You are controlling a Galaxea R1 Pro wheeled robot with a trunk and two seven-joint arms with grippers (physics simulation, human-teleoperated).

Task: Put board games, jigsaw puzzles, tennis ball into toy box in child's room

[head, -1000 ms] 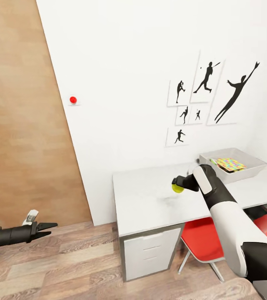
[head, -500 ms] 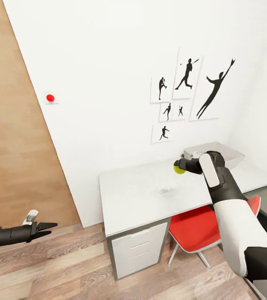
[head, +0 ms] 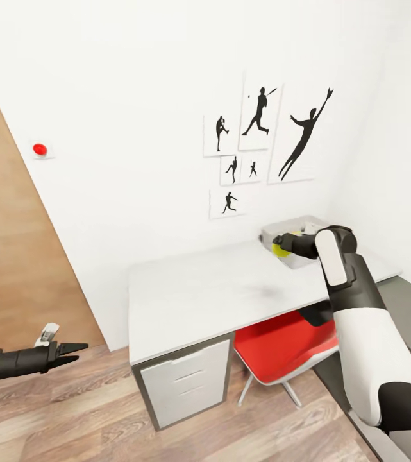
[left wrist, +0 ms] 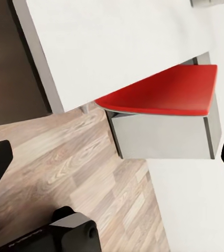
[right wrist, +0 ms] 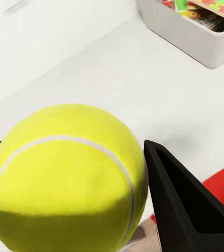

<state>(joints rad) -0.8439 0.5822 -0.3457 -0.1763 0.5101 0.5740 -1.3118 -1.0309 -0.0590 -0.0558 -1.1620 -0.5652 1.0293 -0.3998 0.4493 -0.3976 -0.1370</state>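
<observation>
My right gripper [head: 281, 246] is shut on the yellow-green tennis ball [head: 281, 250], held just above the white table [head: 199, 295] at the near side of the grey toy box [head: 288, 230]. In the right wrist view the tennis ball [right wrist: 67, 178] sits between the black fingers [right wrist: 185, 210], and the toy box [right wrist: 193, 29] with colourful puzzle pieces inside stands on the table beyond it. My left gripper [head: 74, 351] hangs open and empty low at the left over the wooden floor.
A red chair [head: 279, 350] is tucked under the table beside a grey drawer unit [head: 183, 378]. White walls with black sports silhouettes [head: 263, 144] stand behind the table. A wooden door panel [head: 13, 256] is at the left.
The camera has turned right, shifting the scene left. My right gripper has carried the tennis ball from mid-table up to the toy box's near side. The left arm has held still.
</observation>
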